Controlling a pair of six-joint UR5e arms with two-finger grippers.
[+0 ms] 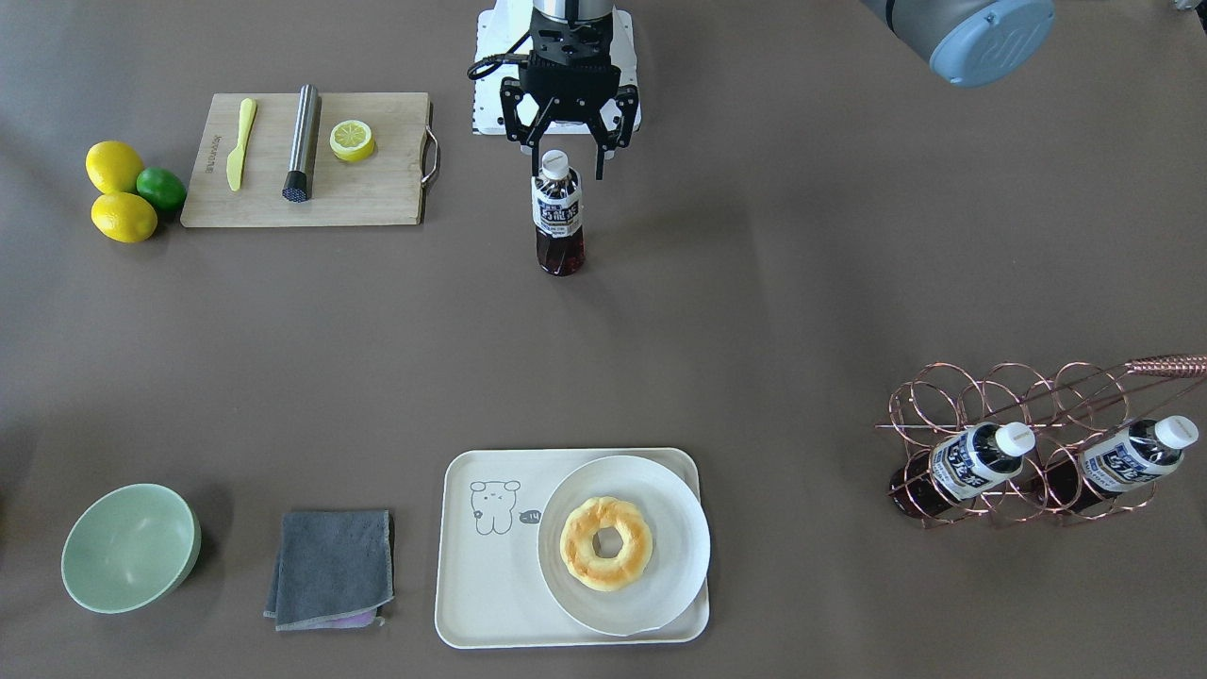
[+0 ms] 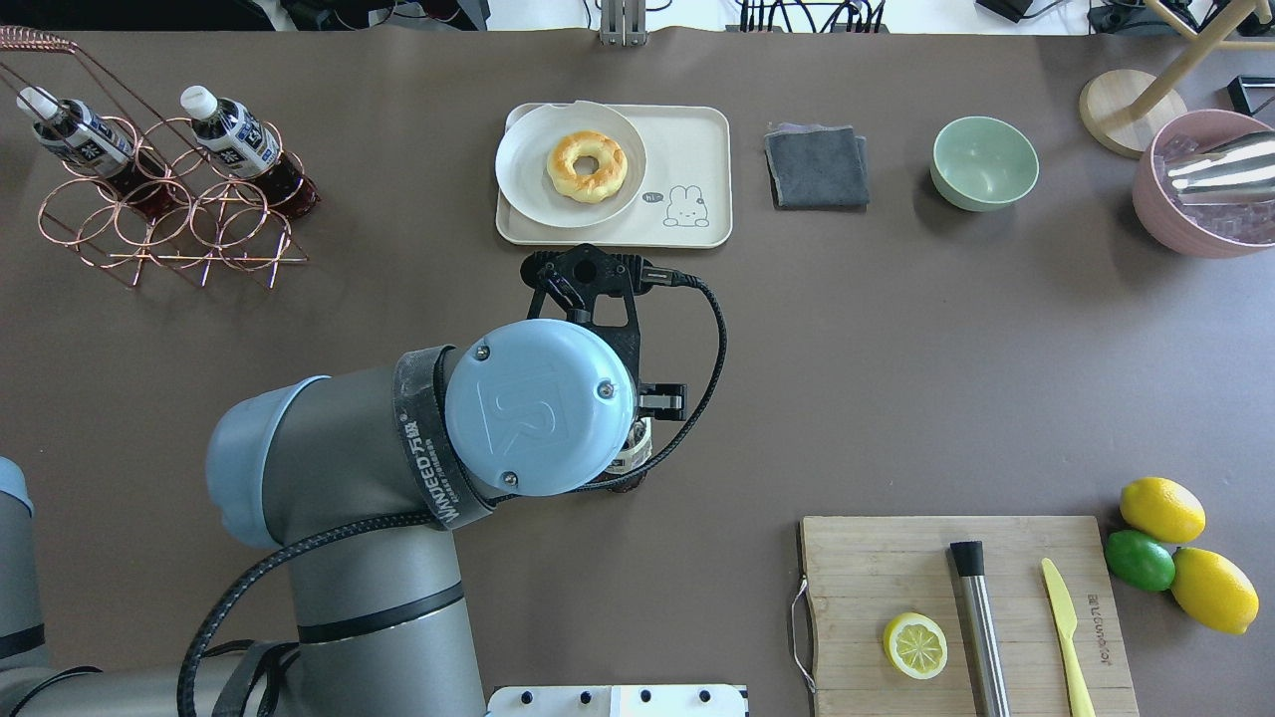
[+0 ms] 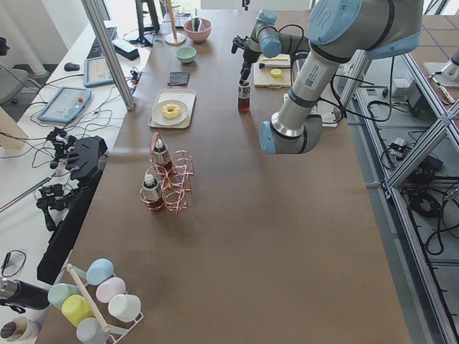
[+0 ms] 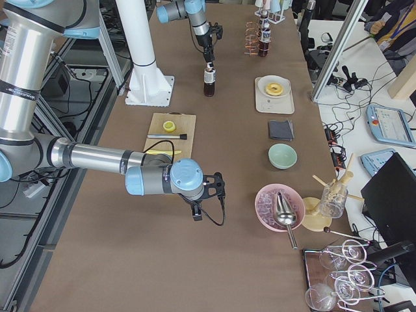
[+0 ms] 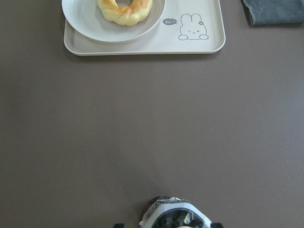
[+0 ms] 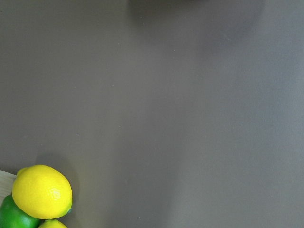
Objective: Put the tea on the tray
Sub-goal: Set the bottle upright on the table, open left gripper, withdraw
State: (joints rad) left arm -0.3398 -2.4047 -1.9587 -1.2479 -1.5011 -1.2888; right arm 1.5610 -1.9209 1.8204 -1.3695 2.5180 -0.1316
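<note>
The tea (image 1: 558,222) stands upright on the desk, well apart from the tray (image 1: 490,580), the left gripper (image 1: 570,167) hanging over its cap with jaws spread either side — likely just after letting go of it — while for the right gripper (image 4: 196,212) I cannot tell.

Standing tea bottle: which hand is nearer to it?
Left. The left hand hangs open over the tea bottle's cap; the right hand is far away, beyond the cutting board.

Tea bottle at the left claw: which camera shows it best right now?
Exterior front-facing: the tea stands whole and upright, its cap within the open left claw. In the overhead view the left arm hides nearly all of it. The left wrist view catches only its top, and the side views show it small.
</note>
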